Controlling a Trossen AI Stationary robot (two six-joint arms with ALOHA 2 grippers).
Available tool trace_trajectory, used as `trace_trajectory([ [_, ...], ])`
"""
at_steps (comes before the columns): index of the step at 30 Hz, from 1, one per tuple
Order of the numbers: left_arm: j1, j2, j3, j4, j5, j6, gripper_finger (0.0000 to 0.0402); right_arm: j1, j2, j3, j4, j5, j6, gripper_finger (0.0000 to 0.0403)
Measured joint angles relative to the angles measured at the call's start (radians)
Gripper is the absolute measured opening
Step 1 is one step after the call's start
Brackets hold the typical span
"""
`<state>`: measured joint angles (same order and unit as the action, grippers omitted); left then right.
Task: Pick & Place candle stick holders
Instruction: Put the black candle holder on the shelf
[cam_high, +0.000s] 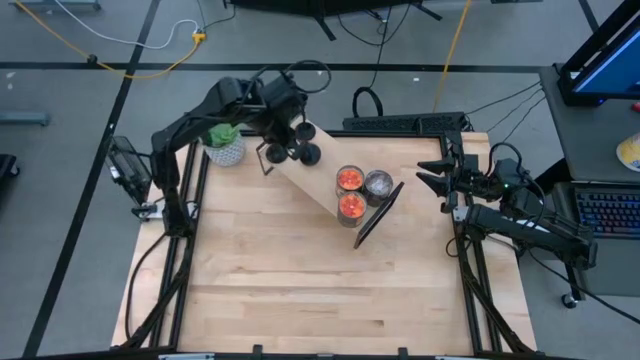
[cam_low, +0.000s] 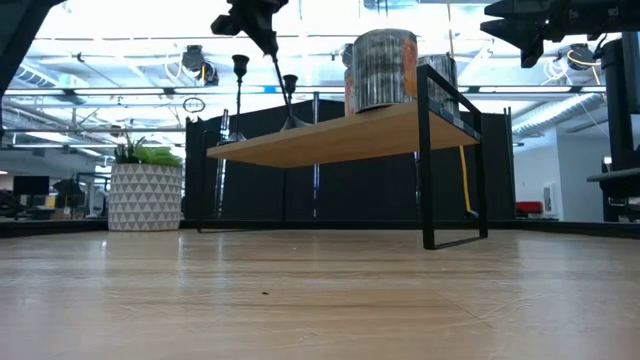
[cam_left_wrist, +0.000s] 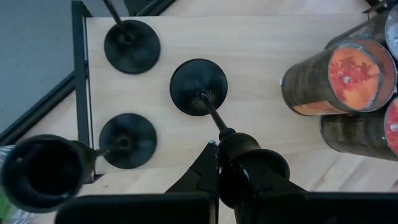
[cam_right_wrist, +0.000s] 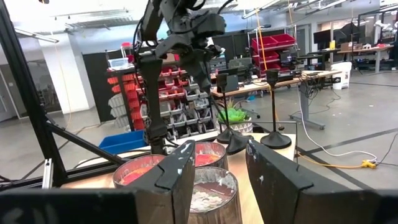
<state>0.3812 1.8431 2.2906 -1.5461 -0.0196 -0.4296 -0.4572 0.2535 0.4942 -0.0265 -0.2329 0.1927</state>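
Three matte-black candle stick holders stand on a raised wooden shelf at the table's far left. One stands upright at the shelf's corner. A taller one has its cup close to the left wrist camera. My left gripper is above the shelf, shut on the third holder, which leans; it also shows in the low view. My right gripper hangs open and empty at the table's right side, well above the shelf's height. My left gripper holds the third holder by its cup end, at the top of the thin stem. It comes from above, pointing down. One finger shows beside the cup; the cup hides the other. The holder is tilted, its round base down at the shelf top.
Three glass jar candles stand on the shelf's right end, by its black frame. A potted plant in a white pot stands left of the shelf. Bare wooden table lies toward the near edge.
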Motion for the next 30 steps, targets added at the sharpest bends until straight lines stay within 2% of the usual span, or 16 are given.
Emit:
trace_trajectory([
  [13,0.040,-0.002,0.000,0.003,0.031,0.023,0.0013,0.000,0.000,0.000,0.000,0.001,-0.048,0.0134],
  [19,0.051,-0.002,0.000,0.006,0.011,0.037,0.0041,0.000,0.000,0.000,0.000,0.001,-0.048,0.0134],
  [30,0.055,-0.002,0.000,0.094,0.011,0.093,0.0049,0.000,0.000,0.000,0.000,0.001,-0.027,0.0134],
])
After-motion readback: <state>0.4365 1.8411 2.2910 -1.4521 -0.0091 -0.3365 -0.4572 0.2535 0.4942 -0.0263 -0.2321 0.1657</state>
